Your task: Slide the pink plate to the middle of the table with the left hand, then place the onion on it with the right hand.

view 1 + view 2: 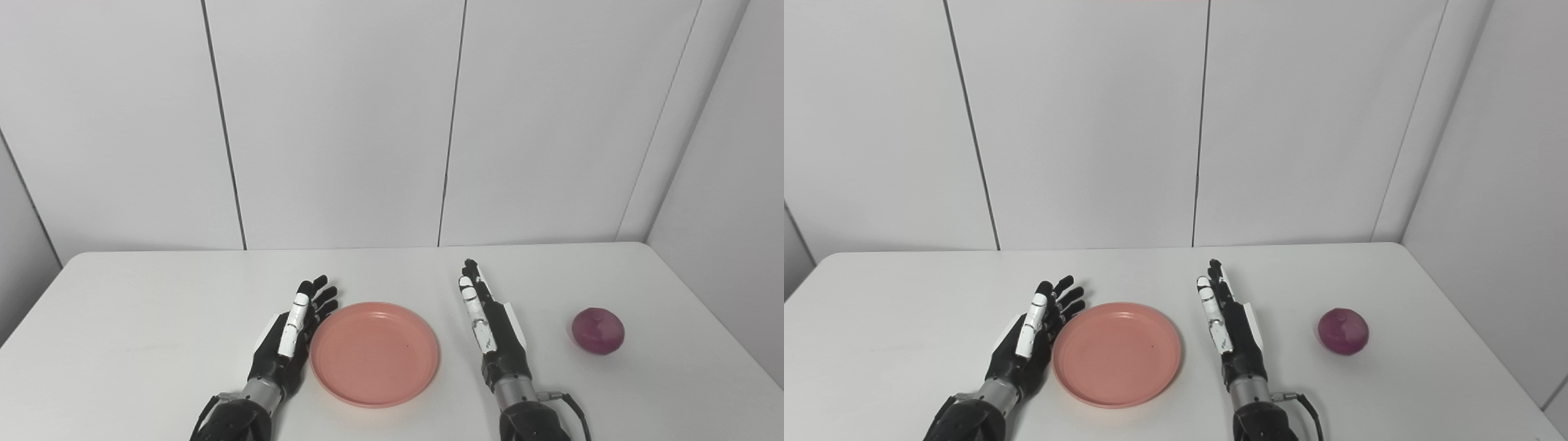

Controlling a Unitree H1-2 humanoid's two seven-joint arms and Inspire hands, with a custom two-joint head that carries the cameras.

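Observation:
A round pink plate point(374, 353) lies near the front middle of the white table point(153, 306), with nothing on it. My left hand point(293, 340) is open, held edge-on with fingers stretched forward, right against the plate's left rim. My right hand point(490, 324) is open too, fingers straight, standing a short way to the right of the plate and holding nothing. A purple-red onion point(598, 331) rests on the table farther right, well apart from the right hand.
White wall panels point(343, 122) rise behind the table's far edge. The table's right edge runs close past the onion, next to a side wall point(723, 202). Bare tabletop stretches at the left and at the back.

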